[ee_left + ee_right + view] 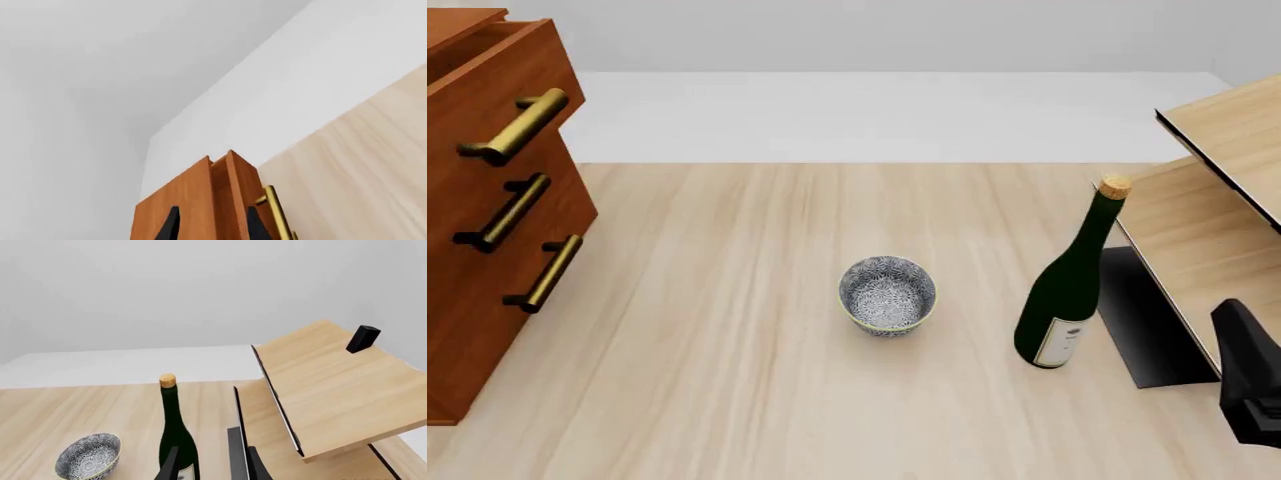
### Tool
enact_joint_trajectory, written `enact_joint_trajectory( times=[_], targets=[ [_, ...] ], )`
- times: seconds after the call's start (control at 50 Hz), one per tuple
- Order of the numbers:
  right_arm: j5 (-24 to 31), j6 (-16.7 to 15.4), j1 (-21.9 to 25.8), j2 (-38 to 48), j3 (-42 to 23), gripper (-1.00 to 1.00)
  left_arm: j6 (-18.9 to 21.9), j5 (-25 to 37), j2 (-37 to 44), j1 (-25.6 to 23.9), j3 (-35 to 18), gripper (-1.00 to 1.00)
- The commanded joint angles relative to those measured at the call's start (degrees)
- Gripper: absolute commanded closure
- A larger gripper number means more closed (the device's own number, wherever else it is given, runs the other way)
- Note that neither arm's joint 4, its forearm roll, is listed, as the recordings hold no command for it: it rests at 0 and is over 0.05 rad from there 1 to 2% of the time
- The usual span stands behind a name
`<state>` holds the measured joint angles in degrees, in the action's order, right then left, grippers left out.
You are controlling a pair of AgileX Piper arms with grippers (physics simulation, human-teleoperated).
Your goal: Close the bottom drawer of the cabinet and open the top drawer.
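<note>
The reddish-brown cabinet (461, 330) stands at the table's left edge. Its top drawer (501, 75) juts out toward the table's middle, and its brass handle (514, 125) sticks out past the two below. The bottom drawer (507, 320) lies flush with the middle drawer. My left gripper (213, 227) is out of the front view. In its wrist view it is open, close to the cabinet (177, 205), with a jutting wooden edge (230, 192) between its fingers and a brass handle (277, 215) just beside one finger. My right gripper (213, 467) is open and empty.
A patterned bowl (888, 293) sits mid-table. A green wine bottle (1070, 285) with a cork stands to its right, in front of the pale shelf unit (1214, 140). A small black block (363, 338) rests on the shelf top. My right arm (1248, 385) is at the bottom right.
</note>
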<state>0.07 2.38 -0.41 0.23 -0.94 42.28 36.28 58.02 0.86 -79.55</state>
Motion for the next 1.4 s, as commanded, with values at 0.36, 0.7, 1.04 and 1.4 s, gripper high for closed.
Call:
enact_joint_trajectory(
  times=[0.36, 0.7, 1.04, 1.4],
  targets=[
    [0.15, -0.41, 0.39, -0.15, -0.06, -1.00, -22.84, 18.63, 4.75, 6.28, -10.36, -1.00],
    [0.15, -0.64, 0.48, -0.16, -0.08, -1.00, -28.43, 16.71, 3.06, 5.87, -1.64, -1.00],
    [0.07, -0.89, 0.59, -0.17, -0.01, -1.00, -31.05, 15.85, 1.97, 5.66, 2.46, -1.00],
    [0.04, -0.94, 0.83, -0.16, -0.05, -1.00, -29.62, 13.90, 0.49, 7.32, 7.74, -1.00]
  ],
)
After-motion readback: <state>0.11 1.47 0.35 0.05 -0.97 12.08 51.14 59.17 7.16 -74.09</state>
